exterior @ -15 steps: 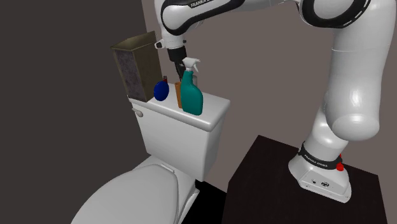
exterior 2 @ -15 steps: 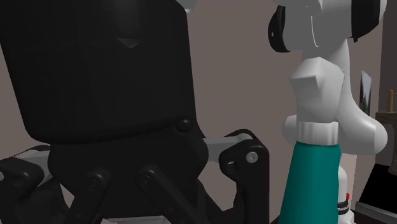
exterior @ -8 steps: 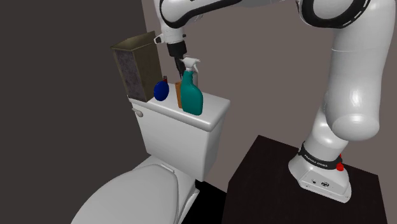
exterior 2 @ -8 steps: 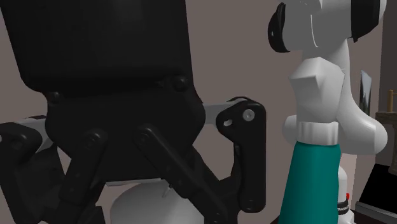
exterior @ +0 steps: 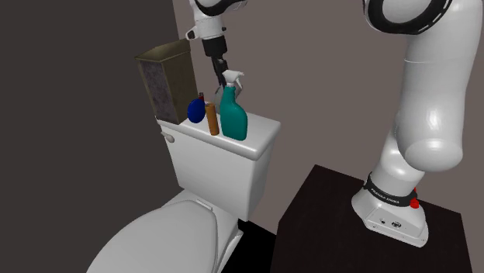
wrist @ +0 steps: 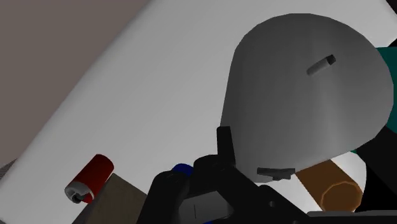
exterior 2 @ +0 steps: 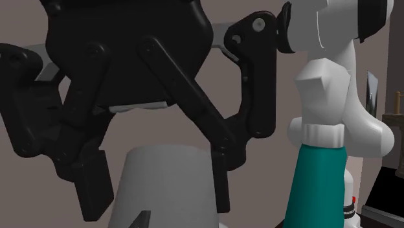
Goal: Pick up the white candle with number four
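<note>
Candle (exterior 2: 165, 188), pale grey-white and broad, sits pinched in my pincer (exterior 2: 155, 197). In the second exterior view my black fingers (exterior 2: 90, 184) stand one at each flank, spread as wide as its body, with its flat top just under my palm. Along my hand I look down on that top, from which a short dark wick (wrist: 320, 65) sticks up. The candle's sides narrow away from me towards the white tank lid (wrist: 146, 95) beneath. I cannot see its base, nor more than the top of a dark number on its side.

From the shoulder view my pincer (exterior: 222, 75) hangs above the toilet tank (exterior: 225, 167), beside the white trigger of a teal spray bottle (exterior: 233, 116). On the lid, a brown cylinder (exterior: 212, 119) stands just beside that bottle, and a round blue bottle (exterior: 197, 110) is next to it. A small red tube (wrist: 91, 177) stands upright farther along the lid. A dark olive box (exterior: 164, 77) stands on the left end of the lid.
</note>
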### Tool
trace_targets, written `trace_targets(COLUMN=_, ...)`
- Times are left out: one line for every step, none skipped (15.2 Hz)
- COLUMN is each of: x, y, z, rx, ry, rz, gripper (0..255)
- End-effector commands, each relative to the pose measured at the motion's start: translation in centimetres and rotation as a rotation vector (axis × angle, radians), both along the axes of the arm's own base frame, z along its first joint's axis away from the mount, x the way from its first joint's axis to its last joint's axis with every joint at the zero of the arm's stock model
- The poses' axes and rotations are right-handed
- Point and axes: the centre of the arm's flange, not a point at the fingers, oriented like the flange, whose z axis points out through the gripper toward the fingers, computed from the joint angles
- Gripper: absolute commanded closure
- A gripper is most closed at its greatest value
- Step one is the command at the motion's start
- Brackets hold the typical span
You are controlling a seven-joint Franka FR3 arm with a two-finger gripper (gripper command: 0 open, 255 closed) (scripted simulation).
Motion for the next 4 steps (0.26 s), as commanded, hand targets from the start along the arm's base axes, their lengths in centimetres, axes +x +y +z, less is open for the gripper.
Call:
trace_targets(x=0.17, y=-0.09, z=1.08, rx=0.0, ry=0.0, rz=0.0, gripper=255)
trace_targets(x=0.17, y=-0.09, z=1.61, rx=0.0, ry=0.0, rz=0.0, gripper=255)
trace_targets(x=0.16, y=-0.09, z=1.69, rx=0.0, ry=0.0, rz=0.0, gripper=255)
trace_targets(x=0.17, y=-0.09, z=1.69, rx=0.0, ry=0.0, rz=0.0, gripper=255)
